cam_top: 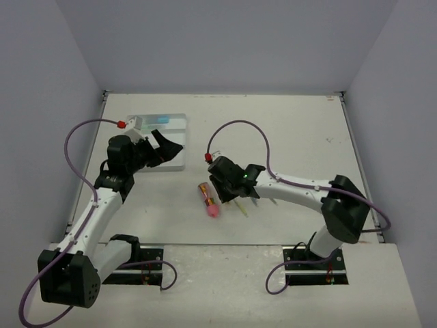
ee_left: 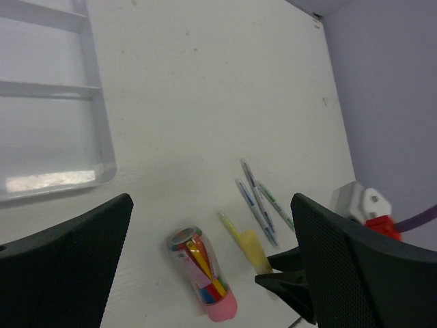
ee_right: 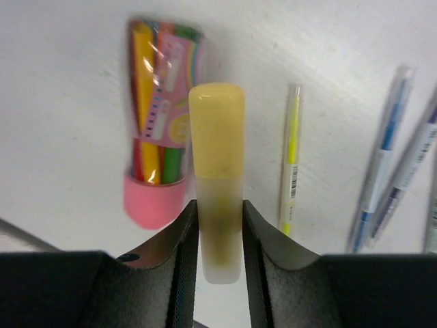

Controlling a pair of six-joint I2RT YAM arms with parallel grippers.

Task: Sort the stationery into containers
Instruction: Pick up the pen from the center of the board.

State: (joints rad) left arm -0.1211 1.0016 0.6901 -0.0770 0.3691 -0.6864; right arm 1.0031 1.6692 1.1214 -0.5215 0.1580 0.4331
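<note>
My right gripper (ee_right: 217,212) is shut on a stubby yellow highlighter (ee_right: 216,143), low over the table; it also shows in the top view (cam_top: 227,190). Just left of it lies a clear tube with a pink cap (ee_right: 158,137), full of coloured sticks, also seen from above (cam_top: 208,199). To the right lie a slim yellow pen (ee_right: 291,157) and blue and grey pens (ee_right: 389,171). My left gripper (cam_top: 166,147) is open and empty over the right end of the translucent three-compartment tray (cam_top: 167,121). The tray's corner (ee_left: 99,130) shows in the left wrist view.
The left wrist view shows the tube (ee_left: 203,273), the highlighter (ee_left: 254,249) and the loose pens (ee_left: 258,201) on the white table between the arms. Grey walls close in the table at the back and both sides.
</note>
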